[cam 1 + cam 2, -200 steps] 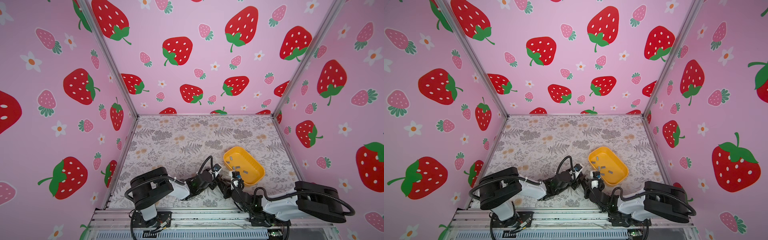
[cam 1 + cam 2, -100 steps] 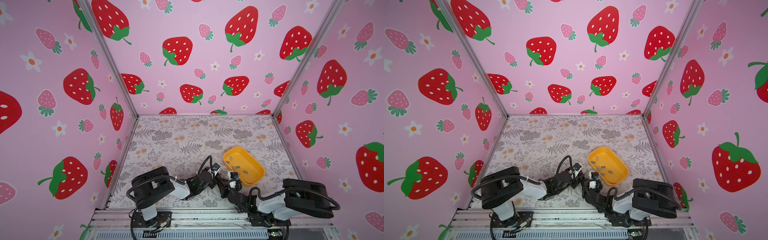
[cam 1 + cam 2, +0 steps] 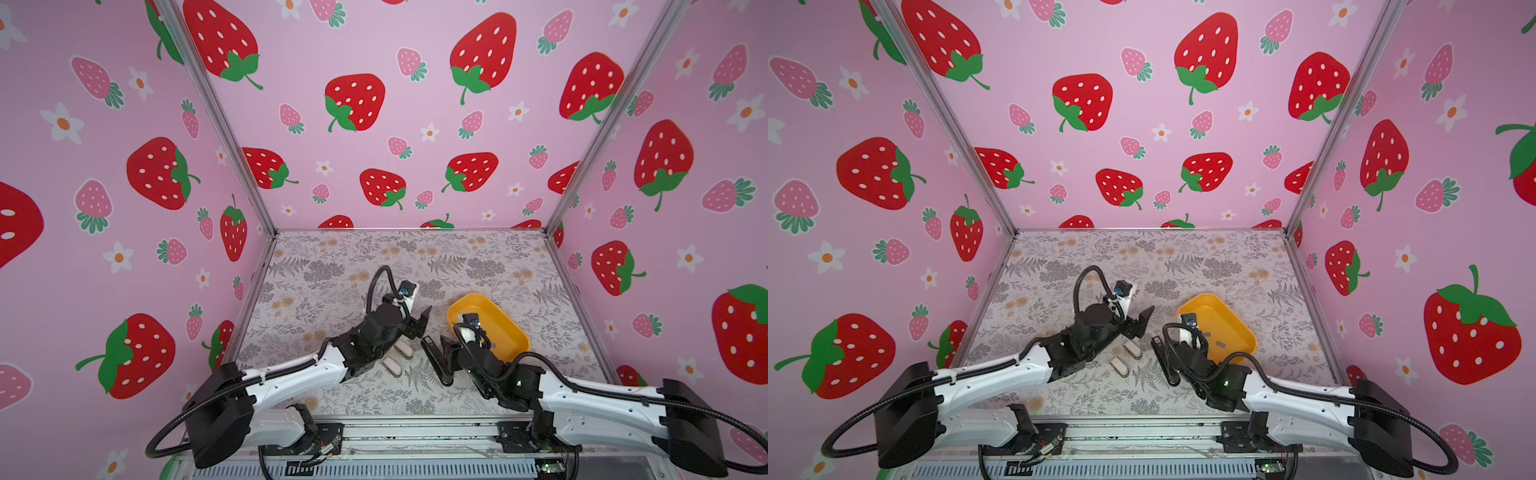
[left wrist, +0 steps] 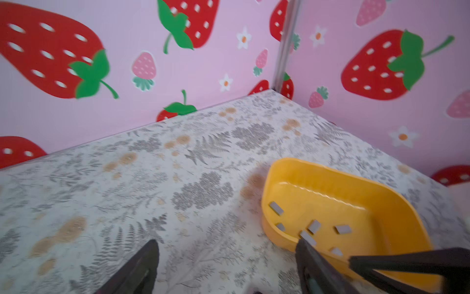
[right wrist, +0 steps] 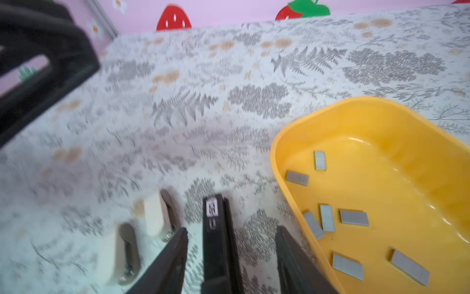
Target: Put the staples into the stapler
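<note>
The right claw (image 5: 232, 229) stands with its two fingers apart, one on each side of the black stapler (image 5: 216, 249). A gap of desk shows between each finger and the stapler, so it grips nothing. The stapler lies flat on the flowered desk (image 5: 229, 76), and its tip carries a small white label. In both top views it is a long dark bar (image 3: 434, 359) just in front of this claw.

Just beside the stapler, on the side of the left arm, lie two small white pieces with metal parts (image 5: 152, 216). I cannot tell what they are.

On the other side of the stapler, very near, is a yellow tray (image 5: 330, 114). The staples (image 5: 353, 217) lie loose on its bottom as short grey strips, none of them in the stapler.

The left claw (image 4: 226, 241) is also spread wide and empty. It hangs over the desk near the tray (image 4: 330, 175).
</note>
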